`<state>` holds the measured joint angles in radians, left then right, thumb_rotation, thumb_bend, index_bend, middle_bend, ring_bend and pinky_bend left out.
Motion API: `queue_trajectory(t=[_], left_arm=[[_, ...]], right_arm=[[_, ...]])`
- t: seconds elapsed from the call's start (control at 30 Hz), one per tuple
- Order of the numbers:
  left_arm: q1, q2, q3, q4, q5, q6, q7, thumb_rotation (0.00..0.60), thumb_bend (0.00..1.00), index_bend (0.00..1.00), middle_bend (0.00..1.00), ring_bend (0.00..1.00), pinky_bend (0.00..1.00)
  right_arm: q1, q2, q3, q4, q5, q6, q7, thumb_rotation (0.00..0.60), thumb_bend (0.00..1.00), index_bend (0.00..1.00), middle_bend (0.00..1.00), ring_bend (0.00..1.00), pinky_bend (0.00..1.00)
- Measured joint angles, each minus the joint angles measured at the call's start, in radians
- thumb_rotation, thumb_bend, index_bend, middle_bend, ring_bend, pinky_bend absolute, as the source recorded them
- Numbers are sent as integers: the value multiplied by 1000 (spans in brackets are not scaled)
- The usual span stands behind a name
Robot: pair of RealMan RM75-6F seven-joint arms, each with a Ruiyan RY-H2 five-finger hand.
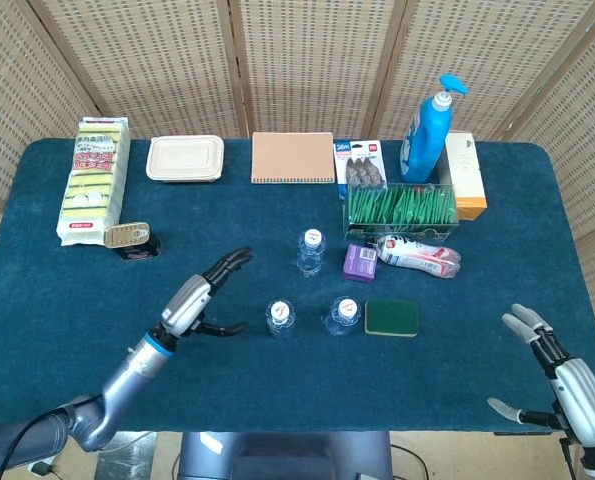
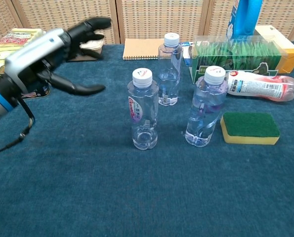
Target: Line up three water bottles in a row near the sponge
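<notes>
Tabletop: blue cloth, screens behind.
Left hand: lower left, fingers wide, holding nothing, apart from the bottles.
Two bottles: standing side by side, lower middle.
Third bottle: behind, not lined up.
Sponge: just right of them.
Right hand: lower right corner, fingers spread, empty.

Three clear bottles, white caps, all upright – two side by side left of the green-and-yellow sponge, third behind
</notes>
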<state>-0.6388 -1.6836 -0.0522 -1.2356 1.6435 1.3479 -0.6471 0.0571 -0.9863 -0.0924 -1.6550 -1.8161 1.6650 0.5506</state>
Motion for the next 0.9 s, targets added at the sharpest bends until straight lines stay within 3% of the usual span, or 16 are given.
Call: queue_trajectory(t=[0.17, 0.5, 0.9], left_arm=[[-12, 31, -54, -6, -66, -46, -8, 600, 95, 0, 0, 0, 44], [-145, 49, -154, 44, -173, -287, -57, 600, 107, 0, 0, 0, 52], [-285, -127, -193, 257, -213, -428, -115, 600, 111, 0, 0, 0, 67]], right_arm=[[2, -1, -3, -4, -6, -5, -9, 600, 0, 100, 39, 0, 214], [8, -3, -4, -7, -5, -22, -24, 600, 0, 100, 39, 0, 215], [18, -4, -8, -12, 0, -47, -36, 600, 0, 100, 40, 0, 213]])
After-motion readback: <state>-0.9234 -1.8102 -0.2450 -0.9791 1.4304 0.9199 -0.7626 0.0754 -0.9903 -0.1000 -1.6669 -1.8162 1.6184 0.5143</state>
